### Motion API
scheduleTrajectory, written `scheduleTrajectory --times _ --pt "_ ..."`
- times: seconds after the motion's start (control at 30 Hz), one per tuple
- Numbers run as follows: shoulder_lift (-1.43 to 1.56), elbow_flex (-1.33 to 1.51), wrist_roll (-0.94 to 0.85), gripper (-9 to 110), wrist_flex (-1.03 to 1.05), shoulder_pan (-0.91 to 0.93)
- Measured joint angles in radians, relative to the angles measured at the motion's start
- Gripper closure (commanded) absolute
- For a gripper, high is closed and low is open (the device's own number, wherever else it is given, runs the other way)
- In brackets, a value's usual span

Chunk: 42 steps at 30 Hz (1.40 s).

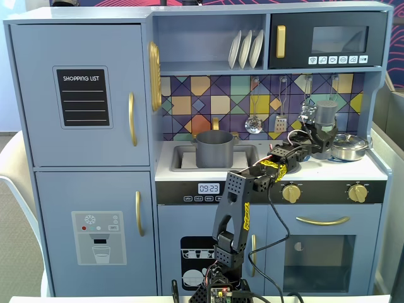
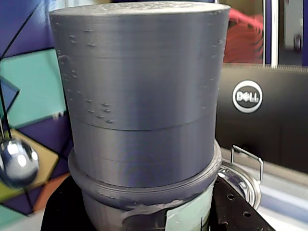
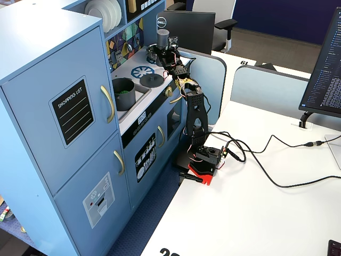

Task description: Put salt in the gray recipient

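- A fixed view, front of the toy kitchen: the black and yellow jointed arm (image 1: 252, 189) reaches up to the right side of the counter, where its gripper (image 1: 319, 134) holds the gray ribbed plastic cylinder that serves as the salt shaker (image 1: 326, 114) upright, above the stovetop. The gray cylindrical pot (image 1: 214, 149), the likely recipient, stands in the sink, well apart to the left. Risk: the sideways carry passes the hanging steel ladle (image 1: 253, 124) and spatula (image 1: 281, 122); a high swing could strike them.
- Wrist view: the shaker (image 2: 144, 96) fills the frame, seated between black gripper parts at the bottom edge; the jaws appear to pinch its middle. Risk: a hold around the middle of a tall body could let it tilt or slip when the wrist tips.
- Another fixed view, from the side: the shaker (image 3: 162, 37) sits raised over the blue-ringed burner (image 3: 143, 71), beside the small steel lidded pan (image 3: 151, 80); the pot (image 3: 123, 90) lies nearer the camera. Risk: an early tilt would spill short of the pot.
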Motion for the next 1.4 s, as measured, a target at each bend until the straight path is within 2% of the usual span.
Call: scheduleTrajectory --times 0.17,0.37,0.63,0.83,1.1,1.4 --pt "0.195 -0.002 0.281 102 0.253 -0.078" --pt "0.413 -0.002 0.782 101 0.514 -0.278" --pt "0.497 -0.003 1.358 101 0.723 -0.629" --pt "0.497 -0.087 1.732 101 0.83 -0.765" --pt "0.497 -0.169 2.091 101 0.824 -0.825" --pt "0.465 -0.193 2.273 101 0.713 -0.916"
